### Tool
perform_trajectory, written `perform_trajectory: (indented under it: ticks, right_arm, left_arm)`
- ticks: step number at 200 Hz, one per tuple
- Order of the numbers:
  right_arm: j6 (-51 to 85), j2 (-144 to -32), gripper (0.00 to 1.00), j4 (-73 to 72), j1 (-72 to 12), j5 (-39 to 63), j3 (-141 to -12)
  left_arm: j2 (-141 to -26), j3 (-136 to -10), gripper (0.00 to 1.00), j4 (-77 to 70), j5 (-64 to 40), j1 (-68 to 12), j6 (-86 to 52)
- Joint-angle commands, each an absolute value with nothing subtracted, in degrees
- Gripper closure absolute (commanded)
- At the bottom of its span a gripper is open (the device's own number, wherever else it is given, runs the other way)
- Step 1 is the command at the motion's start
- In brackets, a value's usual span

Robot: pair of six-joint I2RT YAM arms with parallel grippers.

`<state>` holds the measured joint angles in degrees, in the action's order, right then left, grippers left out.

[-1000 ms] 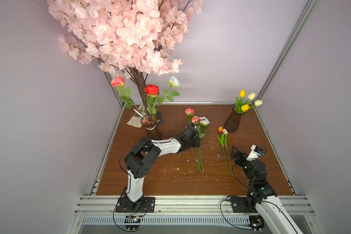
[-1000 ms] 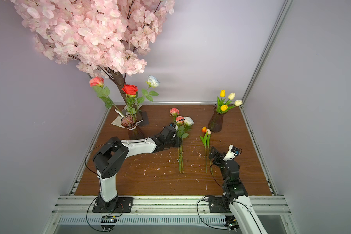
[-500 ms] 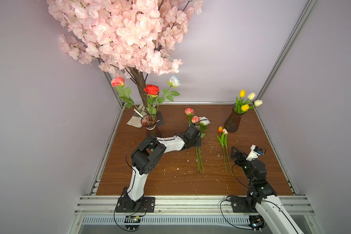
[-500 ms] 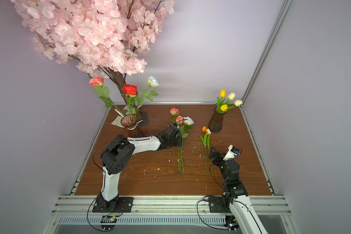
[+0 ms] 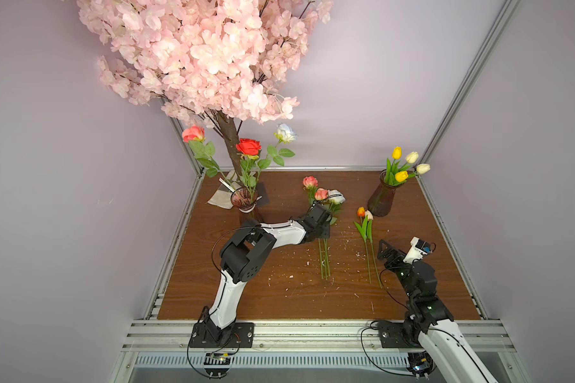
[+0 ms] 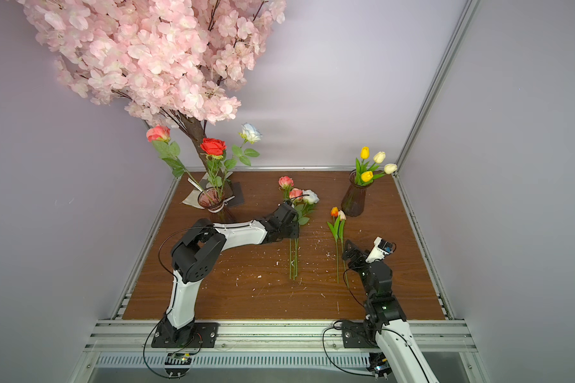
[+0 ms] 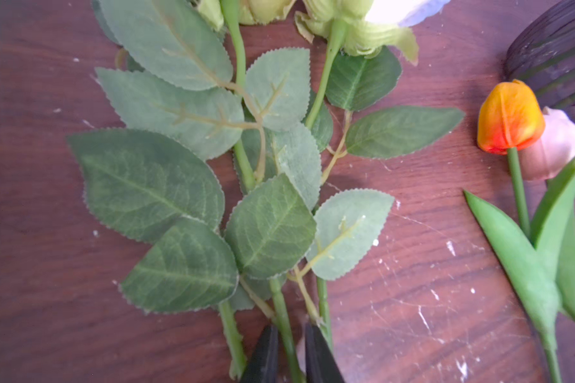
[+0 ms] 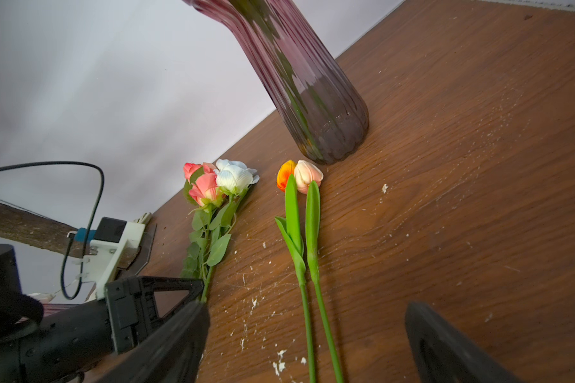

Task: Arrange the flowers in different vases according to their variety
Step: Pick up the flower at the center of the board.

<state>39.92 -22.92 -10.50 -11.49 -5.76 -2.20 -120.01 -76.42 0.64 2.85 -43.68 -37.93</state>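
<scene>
A brown wood-grain counter (image 5: 279, 291), scuffed and strewn with white flecks, is enclosed by pale lilac walls (image 5: 63, 165) and edged with aluminium rails (image 5: 176, 238). A pink blossom tree (image 5: 196, 56) is planted at the far left corner, and a pale scrap (image 5: 218, 202) and a dark square (image 5: 263, 194) are laid at its foot. Just beside the trunk, a maroon vase (image 5: 244, 200) is filled with three standing roses (image 5: 248, 147). Near the far right corner, a second vase (image 5: 380, 199) is filled with yellow and cream tulips (image 5: 400, 165). Three loose roses (image 5: 322, 195) are laid flat mid-counter. Two loose tulips (image 5: 364, 215) are laid beside them, heads just by the second vase. The left fingers (image 7: 263, 354) are set narrowly on either side of one rose stem (image 7: 284, 318); whether it is pinched cannot be told. The right fingers (image 8: 445, 351) are spread wide, with nothing held, near the loose tulips' stems.
</scene>
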Motion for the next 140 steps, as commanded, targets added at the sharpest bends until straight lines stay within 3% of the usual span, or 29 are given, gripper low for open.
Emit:
perform_trajectory:
  ticks: [1,40,140]
  right_arm:
    - [40.40,-22.41,0.01,-11.90,-11.28,-6.68,-2.27]
    - [40.43,-21.97,0.01,-11.86,-11.30,-6.66,-2.19]
    - [40.25,-21.22,0.01,-11.50,-11.31,-6.98,-2.07]
  left_arm:
    - [-122.41,-77.53,0.84,5.57,4.93,-44.07,-36.34]
    - [-122.04,-78.35,1.00,5.67,5.46,-44.07,-35.72]
    - [-111.56,-80.79,1.00,4.98,9.92,-44.08,-28.27]
